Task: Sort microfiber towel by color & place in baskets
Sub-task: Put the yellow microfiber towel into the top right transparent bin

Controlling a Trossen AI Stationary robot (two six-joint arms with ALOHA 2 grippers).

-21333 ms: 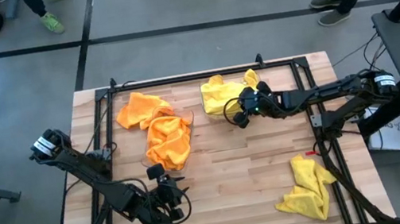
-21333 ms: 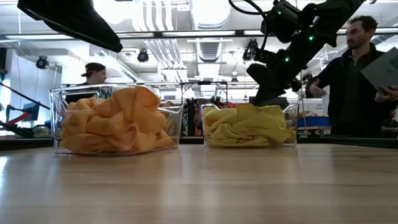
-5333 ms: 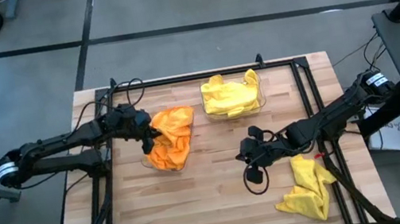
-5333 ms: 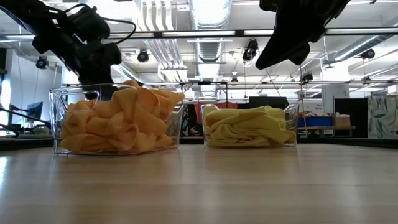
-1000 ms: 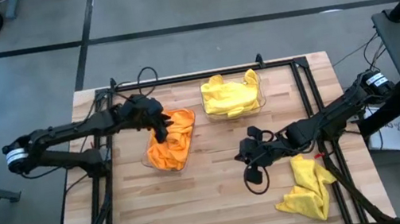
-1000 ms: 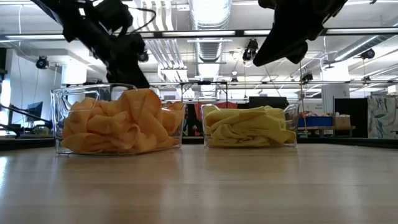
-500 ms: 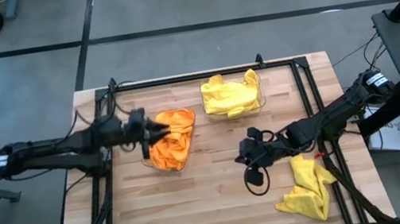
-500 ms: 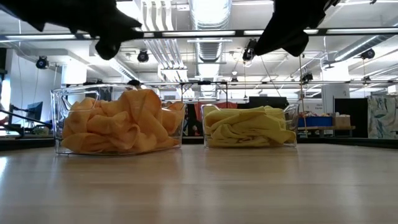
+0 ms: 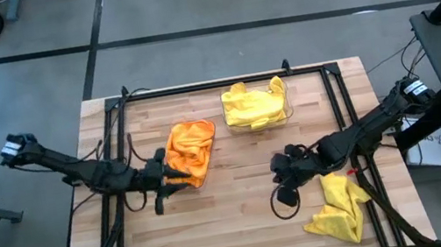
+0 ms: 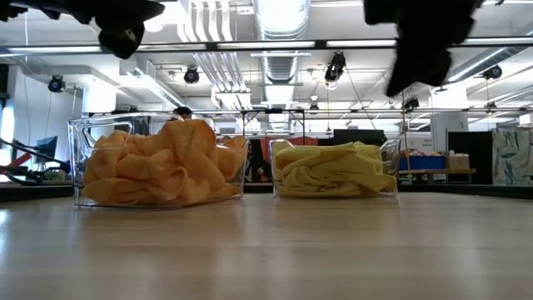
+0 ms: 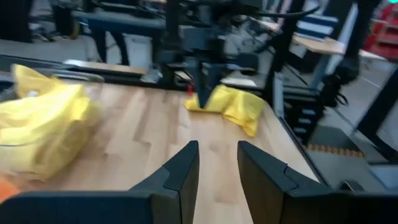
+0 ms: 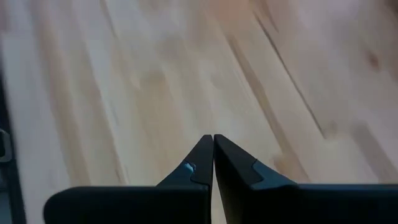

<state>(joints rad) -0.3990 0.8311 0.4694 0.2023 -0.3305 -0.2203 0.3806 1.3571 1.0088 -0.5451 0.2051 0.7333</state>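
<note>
High view: left tool (image 9: 177, 176) narrowly parted beside orange basket (image 9: 190, 152) — right tool (image 9: 281, 178) closed, empty.

So the left gripper (image 9: 177, 175) is pulling back off the orange basket (image 9: 187, 155), now sitting high beside it with fingers slightly apart and holding nothing. The right gripper (image 9: 286, 172) is sliding a bit toward the loose yellow towel (image 9: 337, 204), fingers pressed together.
</note>
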